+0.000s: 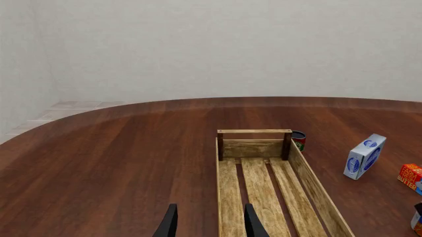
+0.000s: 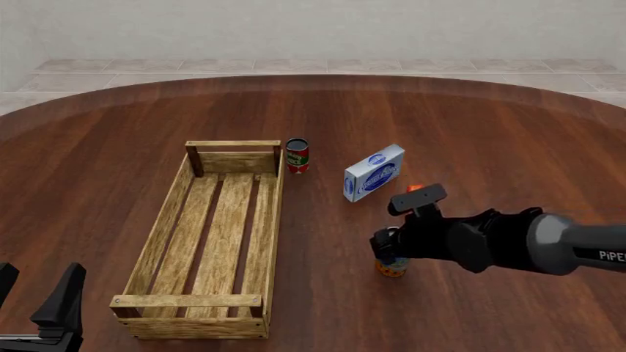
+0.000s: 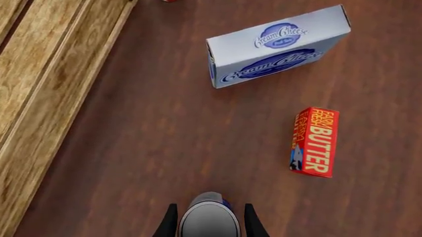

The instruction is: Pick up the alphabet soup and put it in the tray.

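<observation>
On the dark wooden table (image 2: 470, 132), my right claw (image 3: 209, 219) straddled the alphabet soup (image 3: 209, 217), my left claw (image 1: 209, 222) spread beside the tray (image 2: 223, 220).

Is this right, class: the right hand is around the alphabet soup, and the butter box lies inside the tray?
Not quite. The butter box lies on the table, outside the tray, as the right wrist view shows. The right hand is indeed around the alphabet soup.

The right arm reaches in across the table from the right, wrist bent down, its gripper (image 2: 391, 255) set low with a finger on either side of the soup can (image 3: 209, 220). The left gripper (image 2: 39, 304) hangs back at the near left corner — fingers spread, holding nothing.
</observation>
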### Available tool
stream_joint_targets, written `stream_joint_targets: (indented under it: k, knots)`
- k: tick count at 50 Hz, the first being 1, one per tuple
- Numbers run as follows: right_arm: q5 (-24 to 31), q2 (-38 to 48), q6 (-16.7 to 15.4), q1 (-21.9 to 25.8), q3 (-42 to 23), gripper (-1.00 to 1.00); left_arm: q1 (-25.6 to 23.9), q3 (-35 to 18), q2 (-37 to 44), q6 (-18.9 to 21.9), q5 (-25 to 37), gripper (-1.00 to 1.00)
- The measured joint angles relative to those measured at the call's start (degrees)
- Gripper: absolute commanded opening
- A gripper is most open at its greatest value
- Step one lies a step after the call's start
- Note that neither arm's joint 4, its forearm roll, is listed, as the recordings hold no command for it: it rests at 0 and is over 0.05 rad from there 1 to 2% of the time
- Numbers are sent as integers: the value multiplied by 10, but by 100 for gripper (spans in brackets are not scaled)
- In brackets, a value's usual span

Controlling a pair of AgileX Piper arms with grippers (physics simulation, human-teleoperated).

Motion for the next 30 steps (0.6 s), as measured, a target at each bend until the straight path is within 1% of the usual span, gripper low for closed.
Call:
stream_joint_targets:
  k: [22, 23, 30]
  knots:
    - [-7, 8, 3, 0, 3, 100, 0, 0, 0, 0, 0, 100]
    - [-8, 8, 3, 0, 3, -100, 0, 0, 0, 0, 0, 100]
    - [-10, 8, -3, 1, 3, -100, 0, 0, 0, 0, 0, 100]
